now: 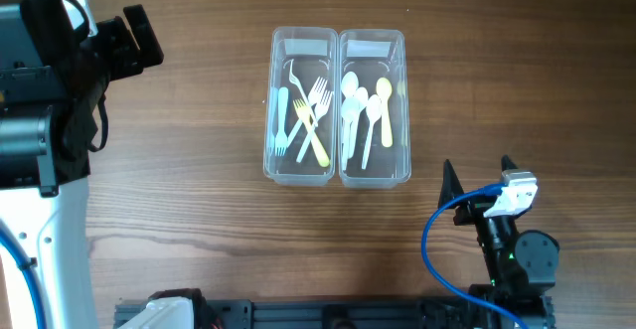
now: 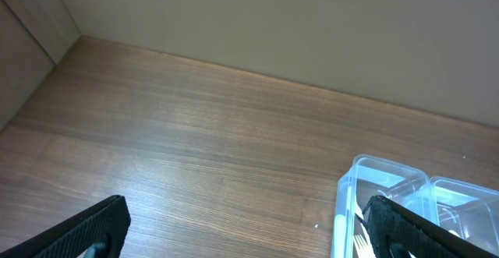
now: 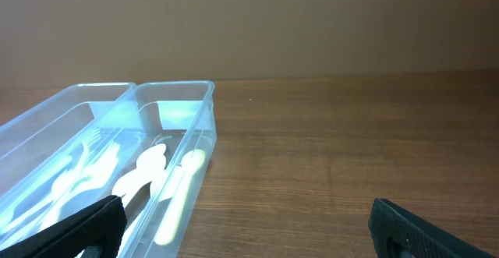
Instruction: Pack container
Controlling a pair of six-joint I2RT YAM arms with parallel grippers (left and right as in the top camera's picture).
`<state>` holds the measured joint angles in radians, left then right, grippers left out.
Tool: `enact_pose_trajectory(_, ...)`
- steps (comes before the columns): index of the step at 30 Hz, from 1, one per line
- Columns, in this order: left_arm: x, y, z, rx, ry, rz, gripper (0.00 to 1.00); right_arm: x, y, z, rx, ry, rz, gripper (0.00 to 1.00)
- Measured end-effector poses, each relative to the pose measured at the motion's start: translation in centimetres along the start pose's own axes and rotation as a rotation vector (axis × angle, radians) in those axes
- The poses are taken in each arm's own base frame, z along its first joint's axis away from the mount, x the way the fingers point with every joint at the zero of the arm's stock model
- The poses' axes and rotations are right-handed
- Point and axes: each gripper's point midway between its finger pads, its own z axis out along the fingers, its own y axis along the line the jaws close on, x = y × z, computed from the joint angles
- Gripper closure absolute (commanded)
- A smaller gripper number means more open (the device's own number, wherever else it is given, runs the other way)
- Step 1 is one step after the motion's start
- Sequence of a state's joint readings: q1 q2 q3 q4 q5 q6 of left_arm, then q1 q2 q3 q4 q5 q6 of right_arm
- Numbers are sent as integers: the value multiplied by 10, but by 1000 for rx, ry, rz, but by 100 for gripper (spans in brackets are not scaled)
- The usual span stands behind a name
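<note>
Two clear plastic containers stand side by side at the table's middle. The left container (image 1: pixel 302 105) holds several plastic forks (image 1: pixel 310 115), white, yellow and pale blue. The right container (image 1: pixel 374 105) holds several plastic spoons (image 1: pixel 364 110), white and yellow. My left gripper (image 1: pixel 139 41) is open and empty at the far left, well away from the containers; the left wrist view (image 2: pixel 249 231) shows bare table between its fingers. My right gripper (image 1: pixel 477 175) is open and empty near the front right, just right of the spoon container (image 3: pixel 175 172).
The wooden table (image 1: pixel 199 210) lies around the containers. A blue cable (image 1: pixel 432 245) loops beside the right arm at the front edge. A wall edge (image 2: pixel 234 63) shows behind the table in the left wrist view.
</note>
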<state>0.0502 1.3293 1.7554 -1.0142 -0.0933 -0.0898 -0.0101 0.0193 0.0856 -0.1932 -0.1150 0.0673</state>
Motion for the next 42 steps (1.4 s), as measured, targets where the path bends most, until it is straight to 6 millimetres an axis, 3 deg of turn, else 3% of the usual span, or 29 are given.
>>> enact_pose_trajectory(7, 8, 1, -1, -3, 31, 3, 0, 0, 0, 0, 0, 0, 0, 0)
enact_pose_trajectory(9, 12, 2, -11, -3, 38, 3, 0, 0, 0, 0, 0, 0, 0, 0)
enact_pose_trajectory(14, -10, 8, -96, 26, -276, -27, 0, 0, 0, 0, 0, 0, 0, 0)
enact_pose_trajectory(15, -7, 9, -108, 32, -340, -33, 0, 0, 0, 0, 0, -2, 0, 0)
enact_pose_trajectory(17, 3, 11, -112, 40, -416, -44, 0, 0, 0, 0, 0, -1, 0, 0)
enact_pose_trajectory(21, 52, 11, -72, 52, -439, -88, 0, 0, 0, 0, 0, -3, 0, 0)
enact_pose_trajectory(24, 104, 12, -37, 68, -453, -139, 0, 0, 0, 0, 0, -3, 0, 0)
enact_pose_trajectory(28, 136, 13, -17, 84, -502, -176, 0, 0, 0, 0, 0, -3, 0, 0)
enact_pose_trajectory(32, 186, 15, 4, 100, -458, -251, 0, 0, 0, 0, 0, -3, 0, 0)
enact_pose_trajectory(42, 232, 18, 14, 119, -511, -287, 0, -1, 0, 0, 0, -4, 0, 0)
